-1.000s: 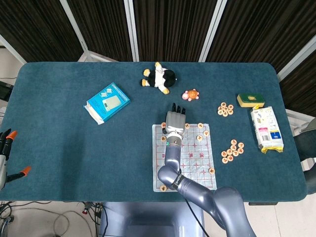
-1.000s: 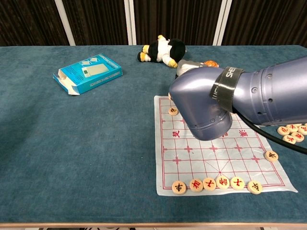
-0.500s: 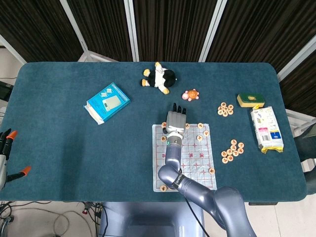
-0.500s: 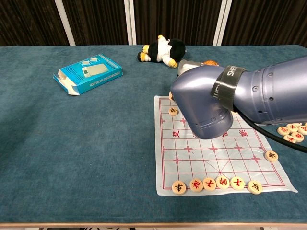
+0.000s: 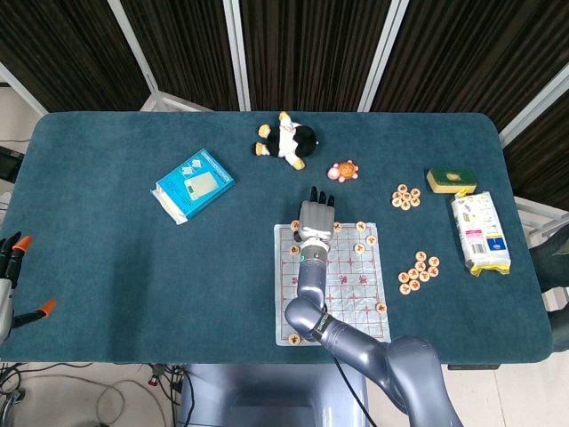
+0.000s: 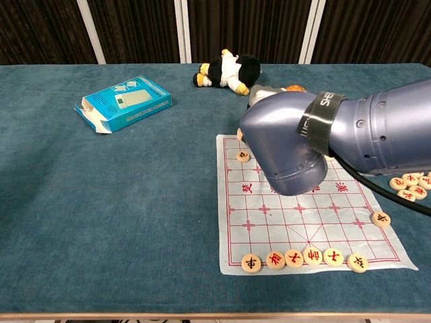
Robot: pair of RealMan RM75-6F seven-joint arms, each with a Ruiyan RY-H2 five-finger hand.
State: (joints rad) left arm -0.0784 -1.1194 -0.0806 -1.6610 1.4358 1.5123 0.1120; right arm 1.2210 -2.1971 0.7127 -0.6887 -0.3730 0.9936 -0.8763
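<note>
A white Chinese chess mat (image 5: 356, 294) with a red grid lies on the blue table. My right arm reaches across it. My right hand (image 5: 314, 218) lies palm down over the mat's far edge, fingers (image 5: 320, 196) stretched out and apart toward the far side, with nothing seen in it. Round wooden chess pieces (image 5: 360, 228) sit along that far edge beside the hand. In the chest view the arm's elbow (image 6: 289, 145) hides most of the hand; a row of pieces (image 6: 303, 257) lines the mat's near edge. My left hand shows only at the left edge of the head view.
Loose pieces lie in two clusters (image 5: 420, 271) (image 5: 406, 197) right of the mat. A plush toy (image 5: 286, 140) and a small orange toy (image 5: 343, 171) lie beyond the hand. A blue box (image 5: 193, 184) is at the left; a sponge (image 5: 450, 181) and a packet (image 5: 480, 233) at the right.
My right arm has shifted very slightly to the right in the chest view. Nothing else has moved.
</note>
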